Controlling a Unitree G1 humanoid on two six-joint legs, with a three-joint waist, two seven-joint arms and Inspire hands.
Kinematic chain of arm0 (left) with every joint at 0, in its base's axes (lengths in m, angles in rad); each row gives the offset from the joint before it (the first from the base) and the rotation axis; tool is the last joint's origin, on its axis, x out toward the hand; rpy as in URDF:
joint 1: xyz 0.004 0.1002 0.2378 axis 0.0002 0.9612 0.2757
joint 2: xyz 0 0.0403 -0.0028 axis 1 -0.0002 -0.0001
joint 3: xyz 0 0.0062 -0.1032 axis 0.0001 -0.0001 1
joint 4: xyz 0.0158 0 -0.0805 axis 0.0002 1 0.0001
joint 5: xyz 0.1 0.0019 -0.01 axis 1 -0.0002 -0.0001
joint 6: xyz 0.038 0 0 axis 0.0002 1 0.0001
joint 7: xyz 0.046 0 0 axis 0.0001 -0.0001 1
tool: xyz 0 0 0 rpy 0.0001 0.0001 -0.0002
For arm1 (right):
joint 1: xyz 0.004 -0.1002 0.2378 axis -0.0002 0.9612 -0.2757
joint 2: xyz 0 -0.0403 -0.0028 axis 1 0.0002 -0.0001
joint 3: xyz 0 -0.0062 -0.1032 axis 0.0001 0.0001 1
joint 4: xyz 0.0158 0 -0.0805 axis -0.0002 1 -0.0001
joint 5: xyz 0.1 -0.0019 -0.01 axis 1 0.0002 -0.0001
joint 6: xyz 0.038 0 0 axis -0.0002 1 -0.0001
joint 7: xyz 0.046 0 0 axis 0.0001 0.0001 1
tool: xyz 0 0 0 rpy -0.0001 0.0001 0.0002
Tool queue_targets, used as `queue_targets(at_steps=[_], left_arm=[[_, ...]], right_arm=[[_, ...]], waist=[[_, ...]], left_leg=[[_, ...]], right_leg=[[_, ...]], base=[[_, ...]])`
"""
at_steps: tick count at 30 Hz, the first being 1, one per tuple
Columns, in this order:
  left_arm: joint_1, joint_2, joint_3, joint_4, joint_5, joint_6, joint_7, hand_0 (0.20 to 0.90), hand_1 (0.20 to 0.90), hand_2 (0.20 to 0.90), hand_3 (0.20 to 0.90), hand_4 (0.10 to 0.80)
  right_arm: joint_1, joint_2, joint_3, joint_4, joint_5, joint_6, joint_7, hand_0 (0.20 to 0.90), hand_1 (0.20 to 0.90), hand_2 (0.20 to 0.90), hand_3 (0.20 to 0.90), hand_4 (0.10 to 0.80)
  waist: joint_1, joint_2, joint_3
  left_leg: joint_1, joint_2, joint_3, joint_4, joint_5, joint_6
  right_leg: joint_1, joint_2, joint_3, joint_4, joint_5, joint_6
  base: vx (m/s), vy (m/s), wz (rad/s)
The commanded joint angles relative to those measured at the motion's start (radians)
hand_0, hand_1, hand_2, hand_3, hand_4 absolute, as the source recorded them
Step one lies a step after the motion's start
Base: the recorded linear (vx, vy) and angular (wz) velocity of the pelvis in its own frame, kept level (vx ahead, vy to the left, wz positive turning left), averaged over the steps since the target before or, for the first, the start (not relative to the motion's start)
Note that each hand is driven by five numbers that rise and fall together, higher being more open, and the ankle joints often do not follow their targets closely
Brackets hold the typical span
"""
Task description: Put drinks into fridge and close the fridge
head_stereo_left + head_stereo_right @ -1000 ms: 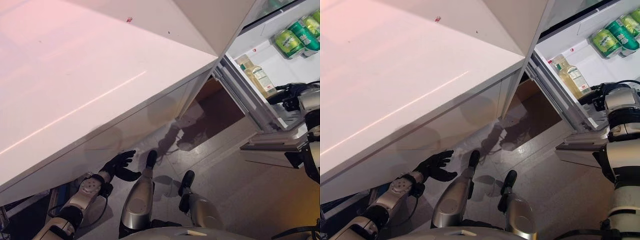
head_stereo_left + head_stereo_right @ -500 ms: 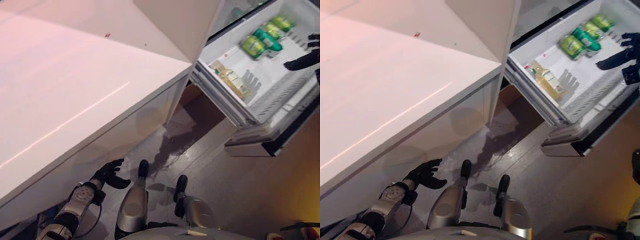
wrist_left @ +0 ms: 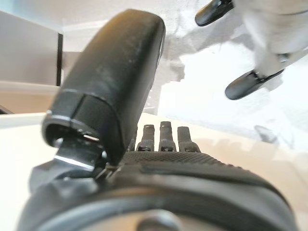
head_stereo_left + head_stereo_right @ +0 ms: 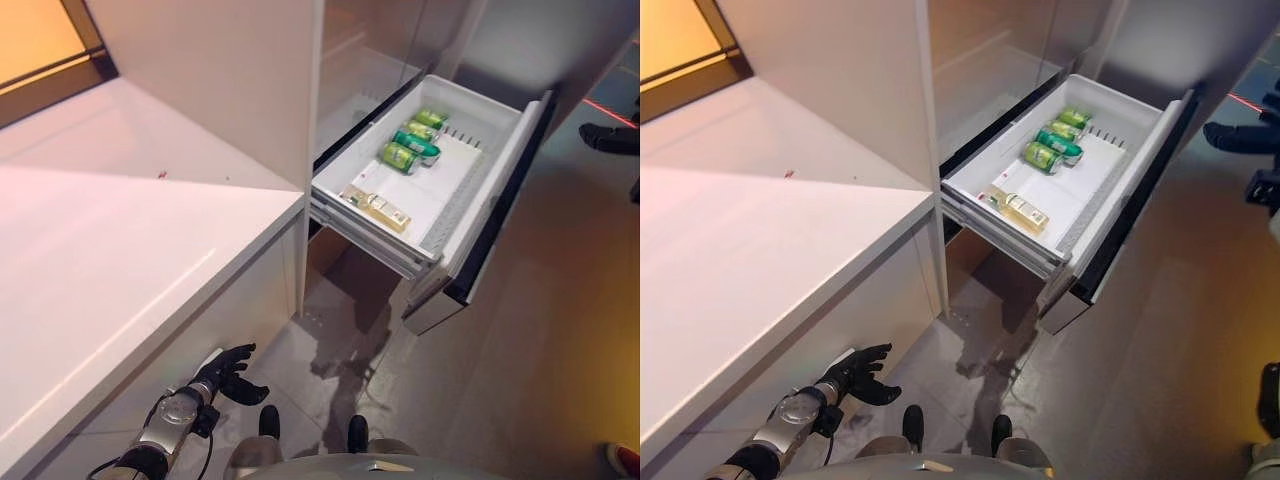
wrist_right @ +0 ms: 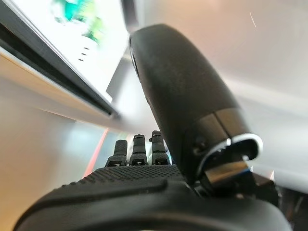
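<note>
The white fridge drawer [image 4: 492, 170] stands pulled out and open. Inside it lie green cans [image 4: 410, 148] side by side and a pale bottle [image 4: 378, 207] nearer the front corner. My right hand [image 4: 1238, 134] is open and empty, off to the right of the drawer's front panel and apart from it. Its wrist view shows straight fingers [image 5: 136, 150] and the green cans [image 5: 72, 14] blurred beyond. My left hand [image 4: 226, 371] is open and empty, low by the floor under the counter, and its wrist view shows straight fingers [image 3: 163, 138].
A long white counter [image 4: 110, 270] fills the left side, with a tall white cabinet panel [image 4: 220, 90] between it and the fridge. The fridge's dark-edged drawer front [image 4: 505, 190] juts into the grey floor [image 4: 540, 340]. A red object [image 4: 622, 458] lies at the lower right.
The camera has pulled back and turned, so the whole drawer now shows. My right hand has come away from the drawer's rim to its right. The left hand stays low and open.
</note>
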Motion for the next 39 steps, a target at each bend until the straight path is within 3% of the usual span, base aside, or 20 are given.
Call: queue_targets(at_steps=[1,5,13,20,27,39], left_arm=[[0.005,0.004,-0.058,0.043,0.028,-0.025,-0.001,0.9,0.9,0.9,0.9,0.8],[-0.019,-0.004,-0.076,0.049,0.009,-0.01,0.027,0.9,0.9,0.9,0.9,0.8],[-0.029,-0.024,-0.071,-0.015,-0.087,0.017,0.081,0.9,0.9,0.9,0.9,0.8],[-0.009,-0.018,-0.071,-0.055,-0.102,0.012,0.118,0.9,0.9,0.9,0.9,0.8],[-0.001,-0.013,-0.06,-0.049,-0.143,-0.011,0.148,0.9,0.9,0.9,0.9,0.8],[0.016,-0.028,-0.055,-0.066,-0.182,-0.048,0.137,0.9,0.9,0.9,0.9,0.8]], right_arm=[[-0.009,0.041,-0.052,-0.051,0.204,-0.197,-0.048,0.9,0.9,0.9,0.9,0.8],[-0.025,0.111,-0.063,-0.04,0.315,-0.284,-0.048,0.9,0.9,0.9,0.9,0.8],[-0.097,0.134,-0.033,0.021,0.335,-0.302,-0.06,0.9,0.9,0.9,0.9,0.8],[-0.127,0.143,0.011,0.086,0.381,-0.261,-0.004,0.9,0.9,0.9,0.9,0.8],[-0.206,0.153,0.067,0.118,0.385,-0.283,0.006,0.9,0.9,0.9,0.9,0.8],[-0.314,0.186,0.146,0.136,0.369,-0.315,0.094,0.9,0.9,0.9,0.9,0.8]], waist=[[0.031,0.011,-0.045],[0.048,0.021,0.014],[0.072,0.052,0.086],[0.098,0.078,0.142],[0.123,0.107,0.198],[0.174,0.13,0.224]], left_leg=[[-0.071,-0.074,-0.018,0.322,-0.299,0.086],[-0.142,-0.078,-0.032,0.469,-0.372,0.107],[-0.256,-0.1,-0.055,0.629,-0.419,0.133],[-0.314,-0.12,-0.079,0.653,-0.393,0.13],[-0.366,-0.136,-0.104,0.66,-0.361,0.127],[-0.368,-0.144,-0.147,0.574,-0.292,0.107]], right_leg=[[-0.092,0.03,-0.034,0.278,-0.17,-0.045],[-0.14,0.01,-0.058,0.406,-0.216,-0.072],[-0.244,-0.004,-0.075,0.593,-0.278,-0.107],[-0.304,-0.016,-0.094,0.676,-0.297,-0.122],[-0.372,-0.03,-0.104,0.748,-0.31,-0.134],[-0.38,-0.043,-0.139,0.747,-0.308,-0.135]], base=[[-0.004,-0.087,-0.06],[-0.013,-0.066,0.02],[-0.038,-0.011,0.11],[-0.047,0.016,0.13],[-0.049,0.051,0.09],[0.005,0.046,0.11]])
